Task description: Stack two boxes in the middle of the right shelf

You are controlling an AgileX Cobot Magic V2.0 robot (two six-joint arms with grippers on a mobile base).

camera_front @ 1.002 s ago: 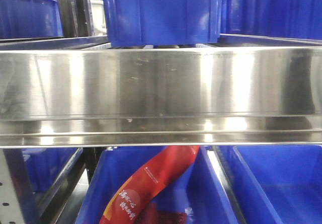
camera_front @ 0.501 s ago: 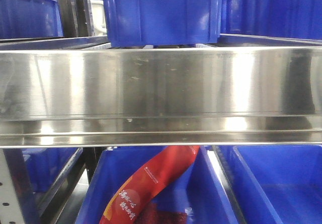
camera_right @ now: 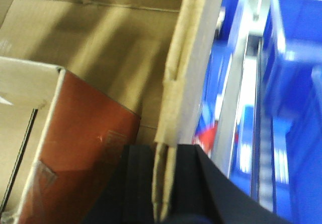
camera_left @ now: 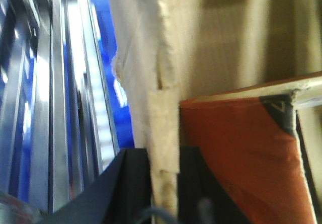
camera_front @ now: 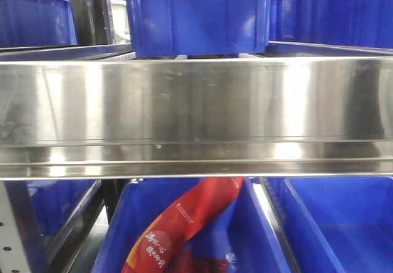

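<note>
Ahead of us the right shelf (camera_front: 196, 110) fills the front view with its broad shiny rail, running edge to edge; above it a blue bin (camera_front: 196, 15) sits on the shelf deck, and below it another blue bin (camera_front: 184, 236) holds a red printed packet (camera_front: 184, 224), so we see little free room at either level from here. Against the front views from a second and half a second back, nothing has shifted: rail, bins and packet lie as they did. Our left gripper (camera_left: 163, 183) is clamped on the upright wall of a box (camera_left: 166, 58), one black finger on each face of the ragged cardboard edge; our right gripper (camera_right: 161, 183) is likewise pinched on a cardboard wall (camera_right: 188, 58). Both walls belong to one carton. The cardboard is plain brown, open-topped, with a red-and-white carton (camera_left: 241, 148) lying inside, and steel rails and blue bins pass just beside it.
</note>
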